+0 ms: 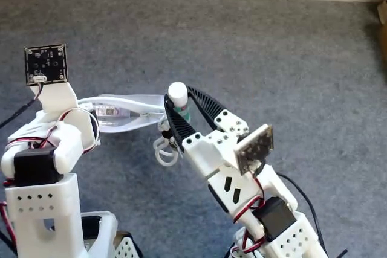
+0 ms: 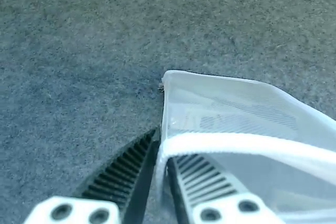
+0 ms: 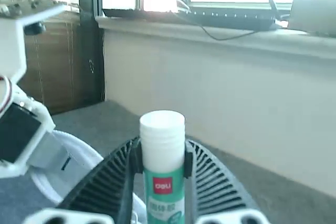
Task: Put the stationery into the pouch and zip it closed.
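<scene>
**Worktop:** a flat surface covered in grey felt-like material [image 1: 272, 46].

**Left hand** [image 2: 161, 153]: narrowed to a pinch on the white bound rim of the translucent white mesh pouch [image 2: 236, 124]. A fold of the rim sits between the two black ribbed fingers. In the high view the pouch [image 1: 124, 113] is held above the worktop and runs from the left arm toward the centre.

**Right hand** [image 3: 163, 153]: clamped on a cylindrical glue stick with a white cap and a green label [image 3: 163, 129]. The fingers grip the lower part of the cap, one on each side. In the high view the stick's cap [image 1: 178, 95] is just beside the end of the pouch farthest from the left arm. I cannot tell whether the pouch mouth is open there. A small white looped piece [image 1: 163, 149] lies near the right hand, and I cannot tell what it is.

**Handling assessment, glue stick:** it is judged light, rigid and smooth-sided. A round plastic barrel may twist or slide in a two-finger grip. The hold looks sound, provided the stick is fed in end first.

**Handling assessment, pouch:** it is judged soft and limp, with no stiffness of its own. The mesh walls are likely to sag shut unless the mouth is held apart. The bound rim is the firmest place to grip, since the mesh panel would bunch up. For zipping, one end will need anchoring while the pull is drawn along.
</scene>
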### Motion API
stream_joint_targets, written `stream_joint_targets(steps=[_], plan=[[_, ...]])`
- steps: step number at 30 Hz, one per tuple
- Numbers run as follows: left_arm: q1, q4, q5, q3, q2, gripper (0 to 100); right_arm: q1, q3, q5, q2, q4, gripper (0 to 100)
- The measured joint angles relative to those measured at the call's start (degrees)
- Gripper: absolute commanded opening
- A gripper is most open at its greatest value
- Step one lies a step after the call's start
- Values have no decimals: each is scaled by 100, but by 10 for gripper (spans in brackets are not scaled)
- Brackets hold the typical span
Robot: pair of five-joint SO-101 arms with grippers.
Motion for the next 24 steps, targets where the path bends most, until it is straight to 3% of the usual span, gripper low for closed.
stream_joint_targets(steps=[16, 24], plan=[[0, 0, 0, 0, 0, 7, -607, 0, 0, 26, -1697, 15], [0, 0, 0, 0, 0, 7, -633, 0, 0, 1591, -3051, 15]])
